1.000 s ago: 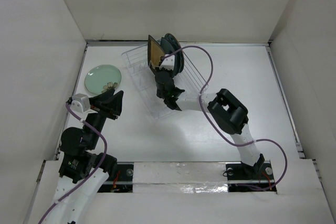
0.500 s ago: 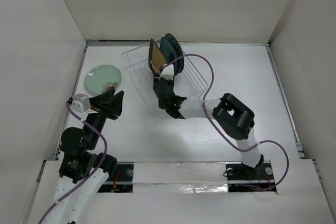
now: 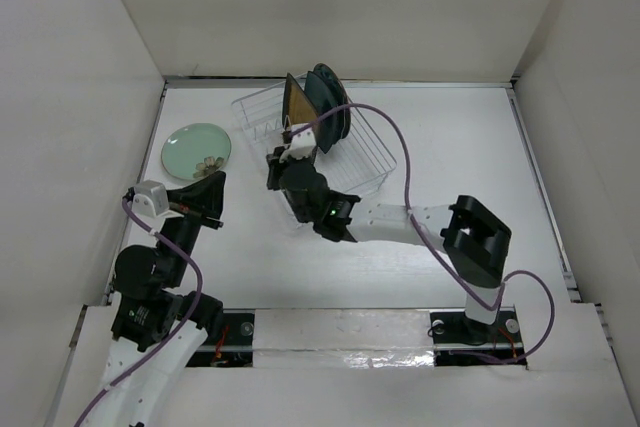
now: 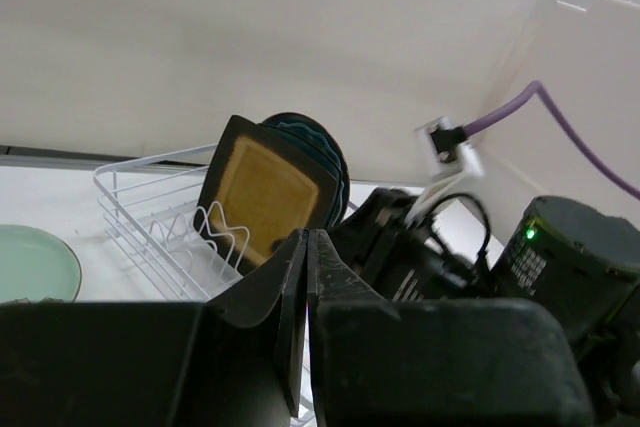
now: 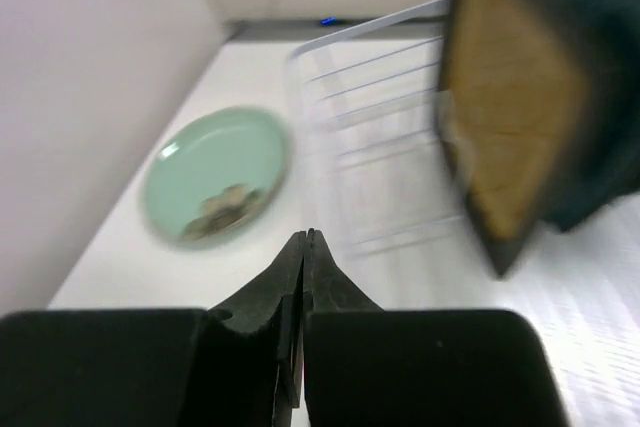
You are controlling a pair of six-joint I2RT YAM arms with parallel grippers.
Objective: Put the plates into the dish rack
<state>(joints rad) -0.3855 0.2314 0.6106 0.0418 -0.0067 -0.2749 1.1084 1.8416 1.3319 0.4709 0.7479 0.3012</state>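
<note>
White walled tabletop (image 3: 450,137) carries a clear, thin-tined dish rack (image 3: 372,159) holding an upright mustard-yellow square plate (image 3: 298,105) and dark teal plates (image 3: 330,97). A round mint-green plate (image 3: 197,150) lies flat at the rack's nine o'clock. Left gripper (image 4: 306,237) and right gripper (image 5: 303,235) are both pinched closed, empty.

mint plate (image 3: 197,150): smooth glossy glaze. mustard plate (image 4: 268,192): matt, grainy face, black rim. dish rack (image 3: 362,155): thin pale tines, slight sheen. left gripper (image 4: 305,243): matt black plastic. table (image 3: 460,137): matt white.
</note>
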